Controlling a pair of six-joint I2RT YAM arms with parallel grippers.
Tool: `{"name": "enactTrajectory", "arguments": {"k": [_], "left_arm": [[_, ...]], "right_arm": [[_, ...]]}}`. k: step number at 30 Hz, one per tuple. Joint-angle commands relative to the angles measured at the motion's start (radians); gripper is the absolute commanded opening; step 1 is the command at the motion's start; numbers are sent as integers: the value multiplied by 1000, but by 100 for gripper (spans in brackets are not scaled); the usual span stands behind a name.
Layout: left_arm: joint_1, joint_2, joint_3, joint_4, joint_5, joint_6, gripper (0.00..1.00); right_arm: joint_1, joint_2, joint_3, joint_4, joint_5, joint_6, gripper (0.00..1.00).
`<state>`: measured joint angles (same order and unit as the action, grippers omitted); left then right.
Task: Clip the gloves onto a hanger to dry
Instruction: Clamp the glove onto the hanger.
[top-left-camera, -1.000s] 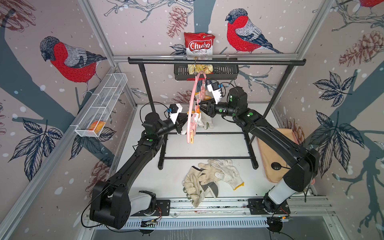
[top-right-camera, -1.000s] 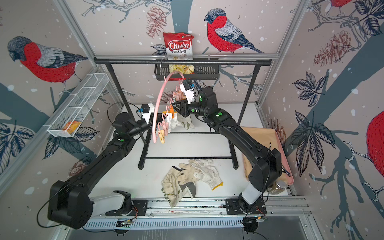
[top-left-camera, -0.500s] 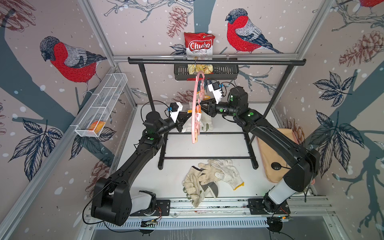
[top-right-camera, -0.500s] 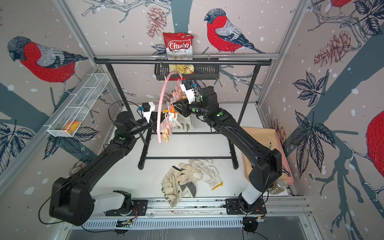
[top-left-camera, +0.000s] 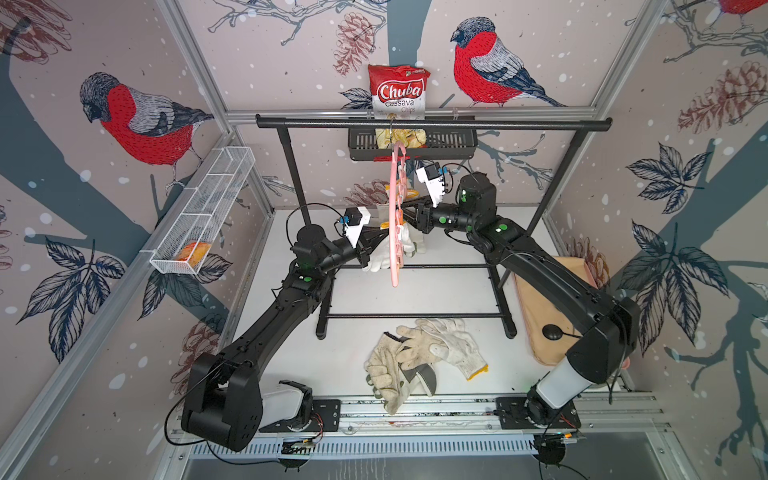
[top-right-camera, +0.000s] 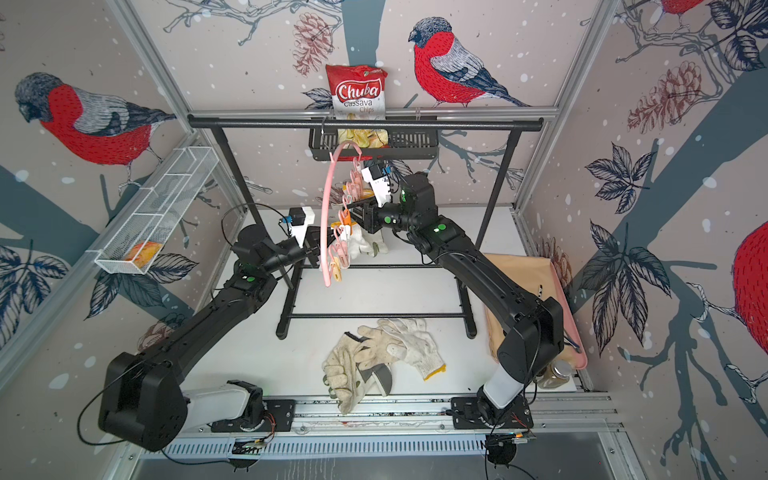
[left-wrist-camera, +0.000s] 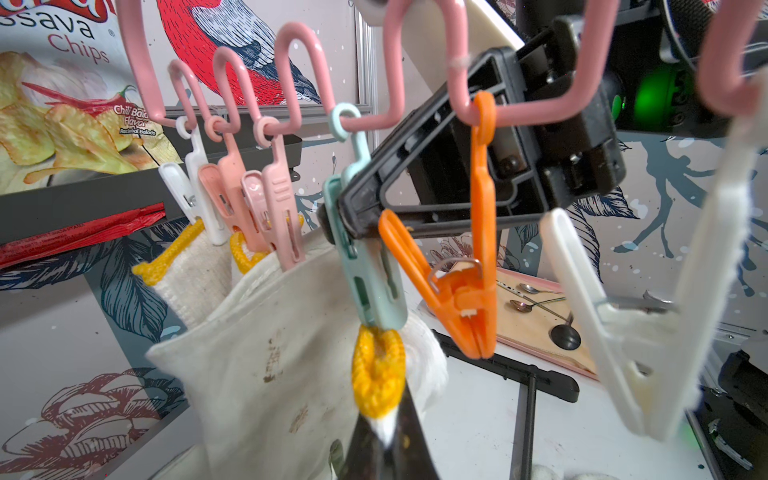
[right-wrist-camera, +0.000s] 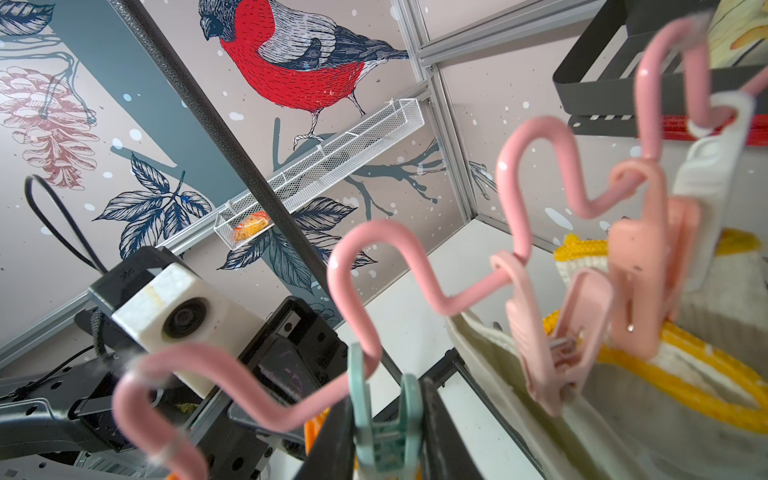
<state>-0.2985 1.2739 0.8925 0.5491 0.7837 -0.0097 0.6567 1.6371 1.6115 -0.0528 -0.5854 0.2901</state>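
My left pincer (left-wrist-camera: 384, 436) pinched the glove's yellow cuff (left-wrist-camera: 378, 370) below the teal clothespin (left-wrist-camera: 374, 286), which my right pincer (left-wrist-camera: 347, 222) squeezed. Only the left wrist view showed both grips.

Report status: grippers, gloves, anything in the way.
Left gripper shut on glove's yellow cuff, at mouth of teal clothespin. Right gripper squeezing that clothespin on hanger. More gloves wait on table. Nothing blocking.

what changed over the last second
The pink arched plastic hanger swung its low end slightly toward the robot's right; the left pincer shifted slightly with it. Unchanged: left pincer shut on the yellow-cuffed knit glove, right pincer squeezing the teal plastic clothespin, loose off-white gloves piled on the white table.
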Motion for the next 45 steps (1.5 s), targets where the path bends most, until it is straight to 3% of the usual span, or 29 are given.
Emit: {"name": "enactTrajectory", "arguments": {"k": [1,24,29,45], "left_arm": [[-1,2,10,91,-18,-18,0],[-8,-5,25,67,-70,-15,0],[-61,2,45,-64,-56,84,0],[-65,-31,-3,82,-30,-13,0]], "right_arm": [[0,1,2,31,-15,-2,26],[-6,-28,-23,36,-24,4,26],[-8,-30,-24,50,-22,12,26],[-40,-43,-27,59,-117,53,26]]}}
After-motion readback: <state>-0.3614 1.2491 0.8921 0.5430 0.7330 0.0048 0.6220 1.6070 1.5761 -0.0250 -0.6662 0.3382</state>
